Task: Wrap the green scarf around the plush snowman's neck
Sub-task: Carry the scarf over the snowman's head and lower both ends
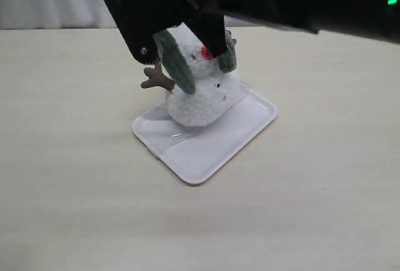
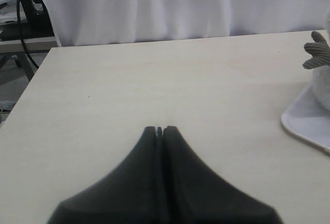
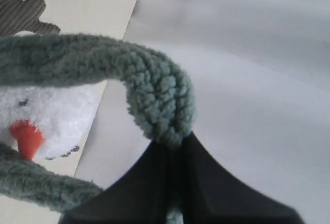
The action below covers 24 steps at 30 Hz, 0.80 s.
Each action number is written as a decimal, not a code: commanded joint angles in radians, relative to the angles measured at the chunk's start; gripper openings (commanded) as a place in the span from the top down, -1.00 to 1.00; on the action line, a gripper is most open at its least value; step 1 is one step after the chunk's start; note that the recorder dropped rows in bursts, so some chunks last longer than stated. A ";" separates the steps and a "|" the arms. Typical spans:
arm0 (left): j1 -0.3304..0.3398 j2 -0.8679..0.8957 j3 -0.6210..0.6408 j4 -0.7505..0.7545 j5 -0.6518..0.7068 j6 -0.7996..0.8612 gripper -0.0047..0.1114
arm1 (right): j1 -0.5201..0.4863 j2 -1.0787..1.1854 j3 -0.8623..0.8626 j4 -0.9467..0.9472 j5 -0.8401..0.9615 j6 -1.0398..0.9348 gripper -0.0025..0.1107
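— Carried on what?
— Rested on a pale cream table (image 1: 75,208), smooth and matte.
— Lay directly on it?
— White rectangular tray (image 1: 206,152), placed around the middle, turned cornerwise.

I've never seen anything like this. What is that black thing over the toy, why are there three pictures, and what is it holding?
It is a robot with two arms, each ending in two pinching fingers. One picture comes from a camera off the arms. It shows the table with a white tray on it, and a plush snowman standing on the tray. The other two pictures come from cameras on the arms' wrists. The right arm's fingers are pinched shut on the green scarf, which hangs on both sides of the snowman's head. The left arm's fingers are shut on nothing, over bare table.
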 commanded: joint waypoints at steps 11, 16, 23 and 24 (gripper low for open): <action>-0.001 -0.002 0.003 -0.002 -0.010 0.000 0.92 | -0.204 -0.039 0.135 0.151 -0.259 -0.187 0.88; -0.001 -0.002 0.003 -0.002 -0.010 0.000 0.92 | -0.204 0.056 0.129 -0.002 -0.342 -0.196 0.88; -0.001 -0.002 0.003 -0.002 -0.010 0.000 0.92 | -0.204 0.093 0.129 -0.048 -0.337 -0.196 0.88; -0.001 -0.002 0.003 -0.002 -0.010 0.000 0.92 | -0.204 0.081 0.129 -0.037 -0.337 -0.196 0.88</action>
